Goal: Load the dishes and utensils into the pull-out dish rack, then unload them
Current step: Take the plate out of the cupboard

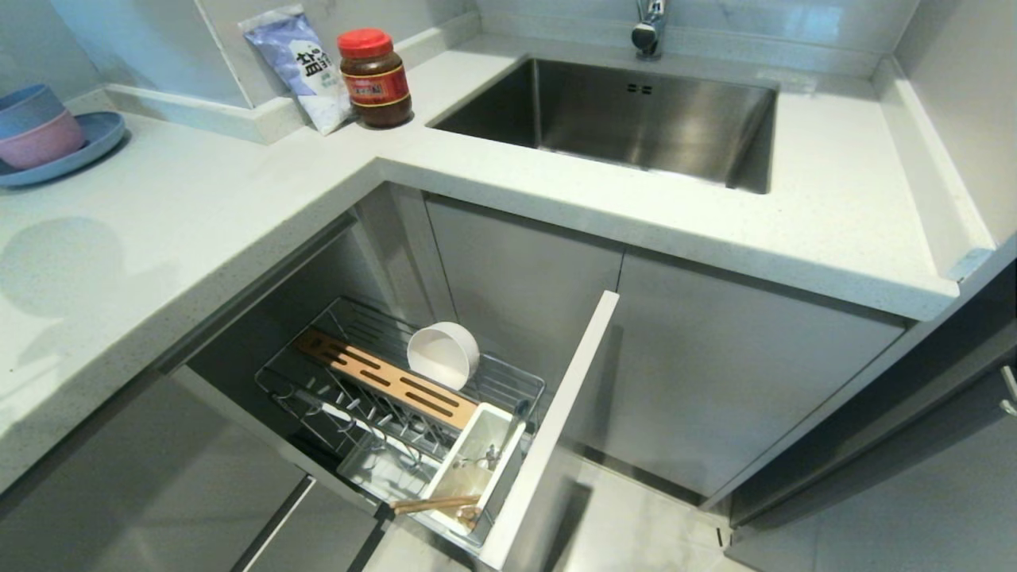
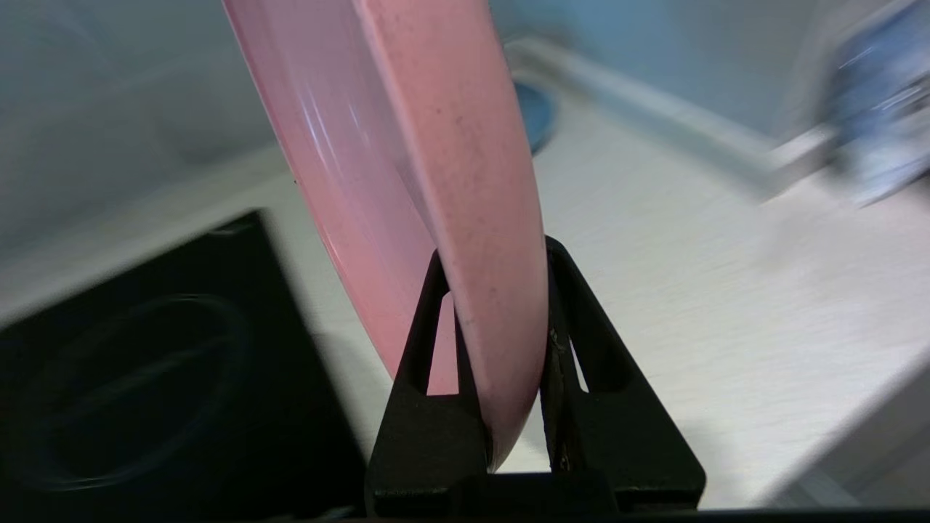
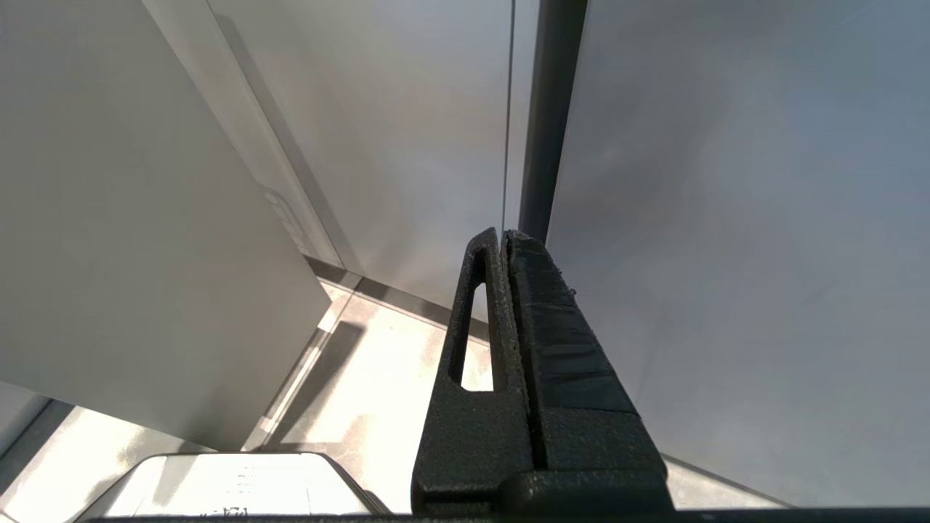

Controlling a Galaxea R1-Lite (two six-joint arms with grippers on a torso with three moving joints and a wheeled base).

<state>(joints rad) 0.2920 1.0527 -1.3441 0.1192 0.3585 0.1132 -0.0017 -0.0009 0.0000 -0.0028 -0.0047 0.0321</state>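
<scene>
Only the left wrist view shows the left claw (image 2: 494, 254): its two black fingers (image 2: 429, 349) pinch the rim of the pink plate (image 2: 407, 160), which stands on edge above the pale worktop (image 2: 690, 276). Behind the plate a sliver of a blue plate (image 2: 536, 116) shows, blurred. A black panel (image 2: 145, 378) lies on the worktop beside the claw. The head view shows neither arm nor the pink plate.

Only the right wrist view shows the right claw (image 3: 503, 247). Its fingers are pressed together with nothing between them, and it points at grey cabinet fronts (image 3: 726, 218) above a strip of pale floor (image 3: 378, 378).

The head view alone shows the rack (image 1: 397, 397), pulled out beneath the worktop (image 1: 199, 214) with its grey front panel (image 1: 556, 429) upright at its front. In the wire basket the white bowl (image 1: 442, 355) stands tilted on its side just behind the slotted wooden strip (image 1: 389, 380). The white caddy (image 1: 477, 469) sits at the front of the rack; the fork (image 1: 486, 457) stands inside it and the chopsticks (image 1: 435, 504) lie across its near end, sticking out sideways.

On the worktop's far left, blue and pink bowls (image 1: 36, 127) are stacked on the blue plate (image 1: 95, 147). A salt bag (image 1: 306, 67) and a red-lidded jar (image 1: 373, 79) stand in the corner beside the steel sink (image 1: 628, 119).
</scene>
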